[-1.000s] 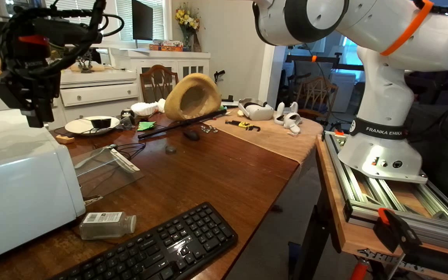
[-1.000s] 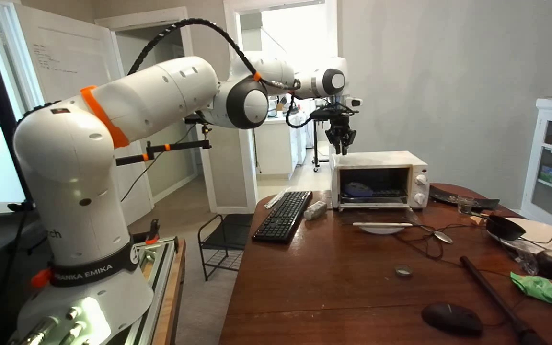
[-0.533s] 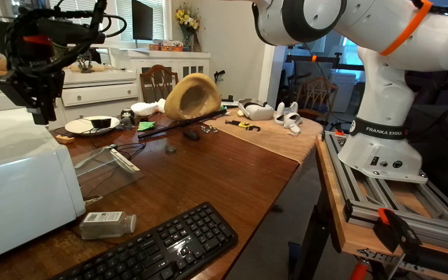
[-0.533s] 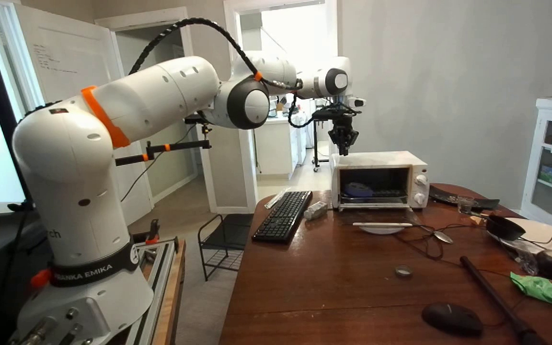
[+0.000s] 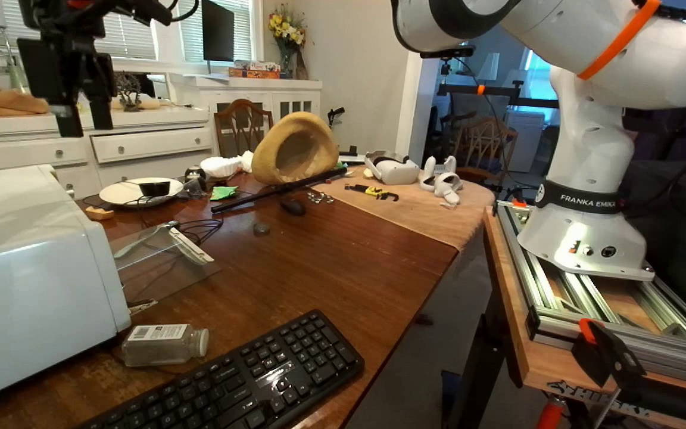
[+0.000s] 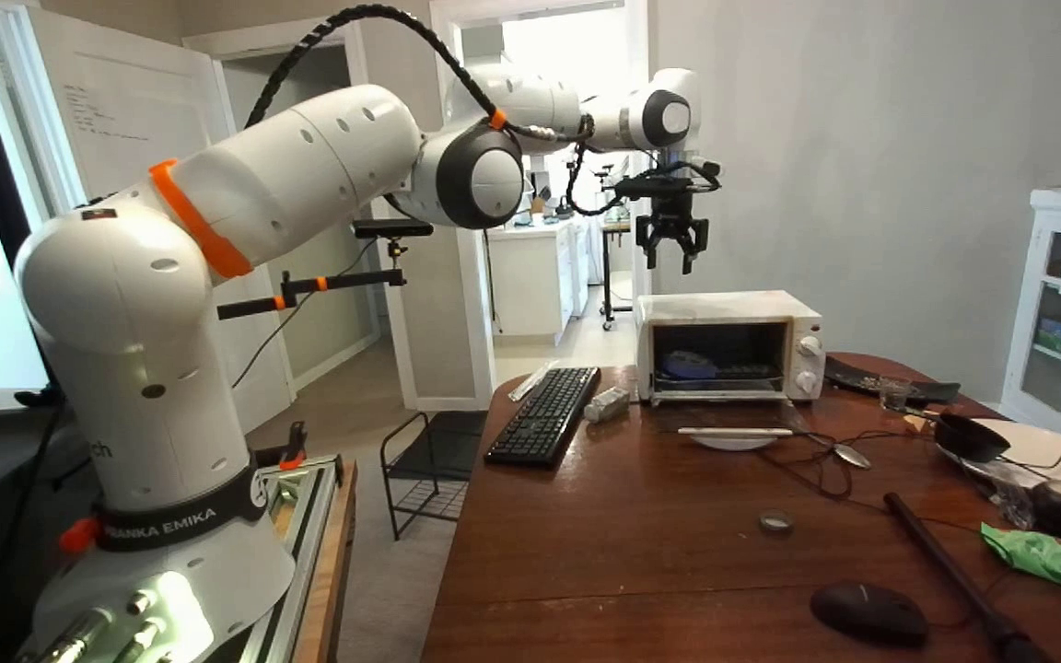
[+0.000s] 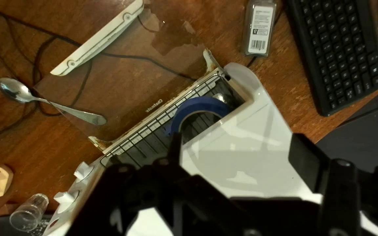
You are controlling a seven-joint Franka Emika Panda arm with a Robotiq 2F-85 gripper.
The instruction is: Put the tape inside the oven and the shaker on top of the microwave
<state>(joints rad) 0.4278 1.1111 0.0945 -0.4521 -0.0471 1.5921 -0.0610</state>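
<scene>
The roll of blue tape (image 7: 202, 104) lies on the wire rack inside the white toaster oven (image 6: 724, 306), whose glass door (image 7: 116, 88) is folded down. The oven's roof partly hides the roll in the wrist view. A clear bottle with a white label (image 5: 161, 345), apparently the shaker, lies on its side on the table beside the oven; the wrist view also shows this bottle (image 7: 260, 29). High above the oven top, my gripper (image 6: 670, 264) points down with its fingers spread wide. Only the white oven top shows between the fingertips. No separate microwave is in view.
A black keyboard (image 7: 340, 59) lies near the bottle. A spoon (image 7: 16, 90) and black cables are by the open door. Farther along the table are a white plate with a small black pan (image 6: 973, 437), a mouse (image 6: 869, 612) and a straw hat (image 5: 295, 149).
My gripper's fingers, close together before, have spread apart. The arm has risen away from the oven top and shifted slightly to the right in both exterior views. Tape, bottle and oven have not moved.
</scene>
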